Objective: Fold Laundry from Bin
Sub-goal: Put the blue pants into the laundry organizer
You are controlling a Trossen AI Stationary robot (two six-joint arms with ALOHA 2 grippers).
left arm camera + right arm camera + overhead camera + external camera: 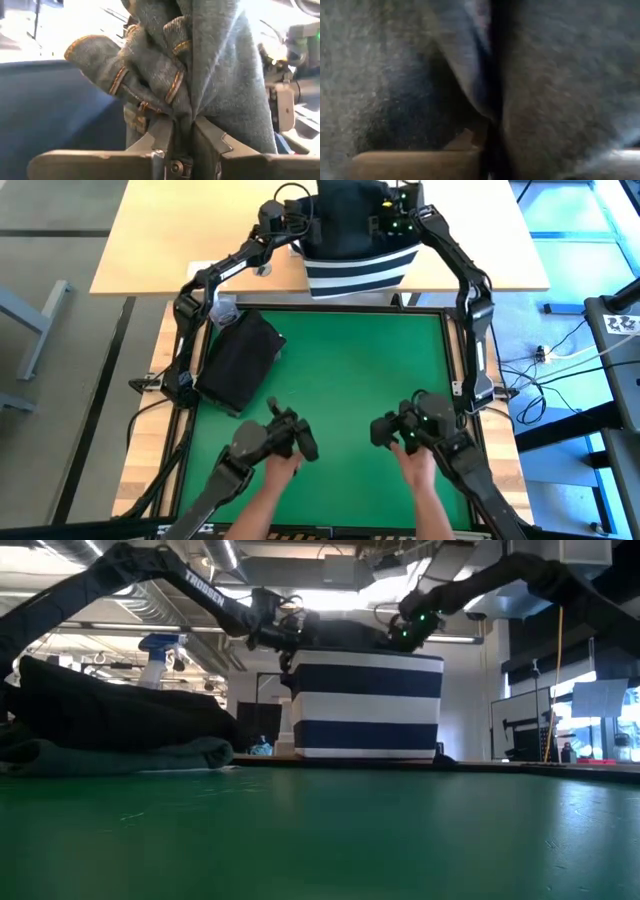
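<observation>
The navy bin [358, 268] with white stripes stands on the wooden table beyond the green mat's far edge, also in the low view [365, 705]. A dark garment [345, 210] bulges from its top. In the left wrist view it is grey-blue cloth with orange stitching [200, 60]. My left gripper [288, 225] [182, 125] is at the bin's left rim, shut on that cloth. My right gripper [395, 222] [487, 142] is at the bin's right rim, shut in dark cloth [545, 75]. A folded black garment [240, 360] lies on the mat's left side, resting on an olive one [130, 755]. My left gripper pinches a bunched, stitched fold of the garment [172, 107] between its two fingers, several layers gathered together. The fingers point roughly level toward the bin from its left side. The cloth stands bunched above the fingers, over the bin. My right gripper has a fold of dark cloth [485, 112] running down between its two fingers. The cloth fills the wrist view and hides how far back it reaches. The fingers come at the bin's top from the right, slanting down.
A person's hands [275, 480] [420, 470] hold two control arms over the mat's near edge. A clear spray bottle [222, 310] stands at the mat's far left corner. The mat's middle and right [380, 370] are bare green.
</observation>
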